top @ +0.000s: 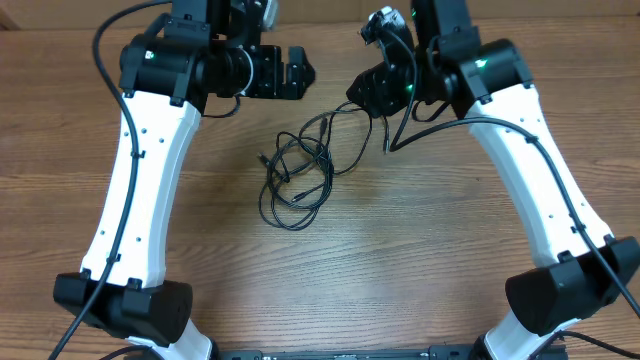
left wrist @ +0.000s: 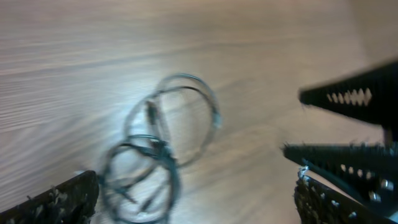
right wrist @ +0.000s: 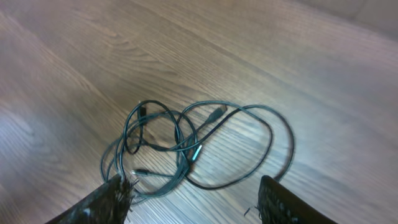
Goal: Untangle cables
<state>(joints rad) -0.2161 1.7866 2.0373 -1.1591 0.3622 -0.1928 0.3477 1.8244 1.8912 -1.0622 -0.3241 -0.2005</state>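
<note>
At the centre of the brown wood-grain table [top: 420,250], in my overhead view, lie the thin black cables [top: 300,172], a loose tangle of overlapping loops with one small plug end [top: 262,157] sticking out on its left side. The tangle sits between the two white arms, nearer the grippers than the arm bases. The black two-finger left gripper [top: 285,72] hangs above and to the left of the tangle, apart from it. The black right gripper [top: 378,95] hangs above and to the right, near the tangle's uppermost loop. On my left wrist feed, which is blurred, the left gripper [left wrist: 196,186] stands wide, its fingers [left wrist: 62,199] at the two lower corners and nothing between them. The cables [left wrist: 161,149] show as smeared rings on the table beyond. On my right wrist feed the right gripper [right wrist: 193,186] is only partly open. The cables [right wrist: 186,146] lie on the wood ahead of and between its fingers [right wrist: 286,202], with a silver-tipped plug [right wrist: 194,151] in the middle of the loops and a darker plug [right wrist: 219,112] further out. Several strands run up to the tip of the finger at lower left; I cannot tell whether they touch it.
</note>
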